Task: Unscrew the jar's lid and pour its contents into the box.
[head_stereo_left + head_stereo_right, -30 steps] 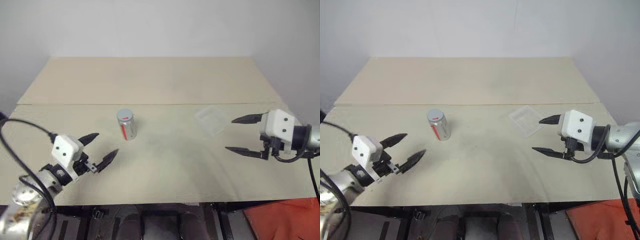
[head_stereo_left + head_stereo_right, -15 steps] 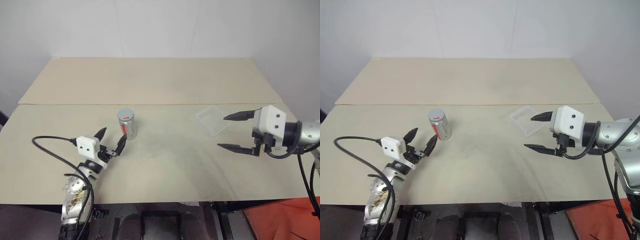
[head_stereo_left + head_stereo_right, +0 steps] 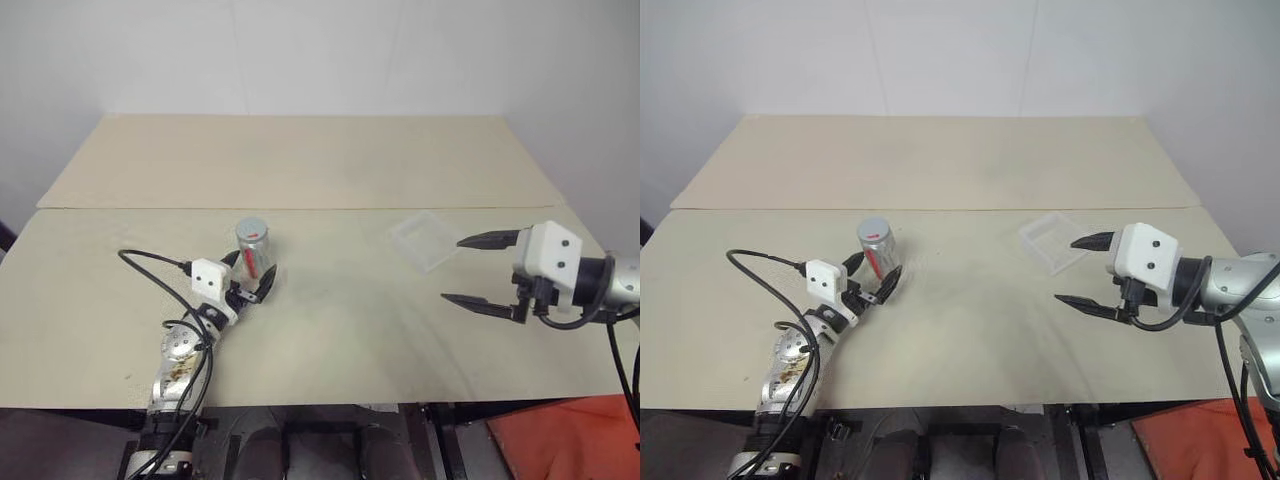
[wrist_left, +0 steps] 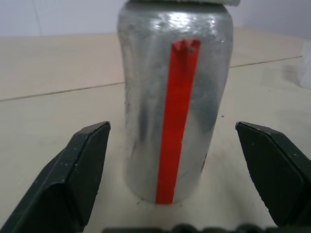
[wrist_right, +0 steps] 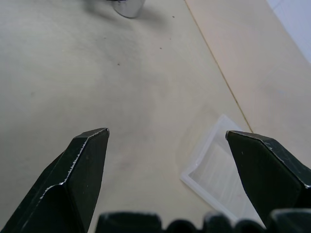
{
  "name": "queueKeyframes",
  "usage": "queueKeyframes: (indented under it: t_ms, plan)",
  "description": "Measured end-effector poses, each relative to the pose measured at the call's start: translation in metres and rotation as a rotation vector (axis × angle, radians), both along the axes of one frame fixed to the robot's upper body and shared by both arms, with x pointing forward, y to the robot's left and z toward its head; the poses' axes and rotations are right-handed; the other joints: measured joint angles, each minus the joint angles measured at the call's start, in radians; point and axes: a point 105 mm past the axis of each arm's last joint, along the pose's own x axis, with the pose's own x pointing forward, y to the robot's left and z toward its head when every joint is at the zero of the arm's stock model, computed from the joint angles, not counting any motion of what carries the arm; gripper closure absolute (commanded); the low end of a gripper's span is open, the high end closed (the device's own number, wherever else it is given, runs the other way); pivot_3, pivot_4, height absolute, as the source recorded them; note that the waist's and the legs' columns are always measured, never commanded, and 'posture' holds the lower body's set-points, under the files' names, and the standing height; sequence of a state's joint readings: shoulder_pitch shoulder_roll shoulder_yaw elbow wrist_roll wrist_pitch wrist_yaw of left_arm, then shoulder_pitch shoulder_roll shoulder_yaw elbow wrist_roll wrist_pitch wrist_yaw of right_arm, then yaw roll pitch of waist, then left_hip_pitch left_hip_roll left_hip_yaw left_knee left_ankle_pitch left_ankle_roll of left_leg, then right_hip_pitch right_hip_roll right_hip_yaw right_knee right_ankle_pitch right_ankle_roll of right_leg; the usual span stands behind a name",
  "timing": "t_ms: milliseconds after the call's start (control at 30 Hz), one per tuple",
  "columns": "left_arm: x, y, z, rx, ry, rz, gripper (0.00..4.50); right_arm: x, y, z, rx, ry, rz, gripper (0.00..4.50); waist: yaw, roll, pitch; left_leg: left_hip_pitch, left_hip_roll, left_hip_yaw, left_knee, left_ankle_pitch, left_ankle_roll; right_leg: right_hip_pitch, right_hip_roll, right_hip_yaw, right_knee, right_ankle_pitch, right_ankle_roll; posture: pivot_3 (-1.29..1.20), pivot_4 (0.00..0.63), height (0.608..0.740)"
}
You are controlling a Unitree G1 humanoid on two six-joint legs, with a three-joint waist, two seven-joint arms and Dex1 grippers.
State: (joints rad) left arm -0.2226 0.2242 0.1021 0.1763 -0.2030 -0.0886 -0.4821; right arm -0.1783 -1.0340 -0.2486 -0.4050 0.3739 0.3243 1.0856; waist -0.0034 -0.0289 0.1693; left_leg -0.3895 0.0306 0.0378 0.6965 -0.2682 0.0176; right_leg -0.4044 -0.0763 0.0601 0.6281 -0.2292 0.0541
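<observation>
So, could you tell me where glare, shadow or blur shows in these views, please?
Left wrist view: bright glare patches on the jar near its top, and the black fingers in the foreground look soft. Right wrist view: the box is pale and faint against the table. Left eye view: even light, with a soft shadow on the table beside the jar.

left gripper (image 3: 246, 279): two black, tapering, pointed fingers on a small white block with dark dots
left arm (image 3: 180, 355): slim, silvery metal segments with brownish marks, a round joint cap
left cable (image 3: 150, 260): thin, black, looping from the white block along the arm
right gripper (image 3: 480, 272): two black pointed fingers on a larger white block with dark dots
right arm (image 3: 625, 276): grey-silver cylinder with a black collar
right cable (image 3: 622, 360): black, looped under the wrist and trailing off
</observation>
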Motion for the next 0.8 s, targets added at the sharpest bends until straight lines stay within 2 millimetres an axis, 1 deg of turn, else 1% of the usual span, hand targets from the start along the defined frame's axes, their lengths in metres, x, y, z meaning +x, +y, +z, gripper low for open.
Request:
queueKeyframes:
  t_ms: [167,300,333,367,533,567,700,800]
  plan:
    - [0.008,-0.001,0.006,-0.011,-0.026,0.034,0.00,0.001,0.000,0.000,0.001,-0.004,-0.005,0.05,0.000,0.000,0.000,0.000,0.000,0.000,0.000,0.000,0.000,0.000,0.000,0.000,-0.001,0.000,0.000,0.00,0.150,0.740]
    - [0.009,-0.001,0.005,-0.019,-0.023,0.047,0.00,0.001,-0.001,0.000,-0.004,-0.005,-0.010,0.05,0.000,0.000,0.000,0.000,0.000,0.000,0.000,0.000,0.000,0.000,0.000,0.000,-0.001,0.000,0.000,0.00,0.150,0.740]
    - [0.009,-0.001,0.005,-0.023,-0.022,0.049,0.40,0.001,-0.001,0.000,-0.004,-0.005,-0.010,0.00,0.001,0.000,0.000,0.000,0.000,0.000,0.000,0.000,0.000,0.000,0.000,0.000,-0.001,0.000,0.000,0.00,0.150,0.740]
    - [0.009,-0.002,0.005,-0.029,-0.021,0.050,0.54,0.001,-0.001,0.000,-0.004,-0.005,-0.010,0.00,0.001,0.000,0.000,0.000,0.000,0.000,0.000,0.000,0.000,0.000,0.000,0.000,-0.001,0.000,0.000,0.00,0.150,0.740]
    - [0.009,-0.002,0.003,-0.042,-0.018,0.051,2.26,0.001,-0.001,0.000,-0.004,-0.006,-0.010,0.00,0.001,0.000,0.000,0.000,0.000,0.000,0.000,0.000,0.000,0.000,0.000,0.000,-0.001,0.000,0.000,0.00,0.150,0.740]
    - [0.009,-0.002,0.004,-0.042,-0.020,0.054,2.48,0.001,-0.001,0.000,-0.004,-0.006,-0.010,0.00,0.001,0.000,0.000,0.000,0.000,0.000,0.000,0.000,0.000,0.000,0.000,0.000,-0.001,0.000,0.000,0.00,0.150,0.740]
    - [0.009,-0.001,0.003,-0.044,-0.024,0.055,2.48,0.002,0.000,0.000,0.000,-0.007,-0.007,0.00,0.001,0.000,0.000,0.000,0.000,0.000,0.000,0.000,0.000,0.000,0.000,0.000,-0.001,0.000,0.001,0.00,0.150,0.740]
    - [0.009,0.000,0.003,-0.046,-0.024,0.058,2.48,0.007,0.010,0.001,0.059,-0.012,0.001,0.00,-0.002,0.000,0.000,0.000,0.000,0.000,0.000,0.000,0.000,0.000,0.000,0.000,0.000,0.000,0.001,0.00,0.150,0.740]
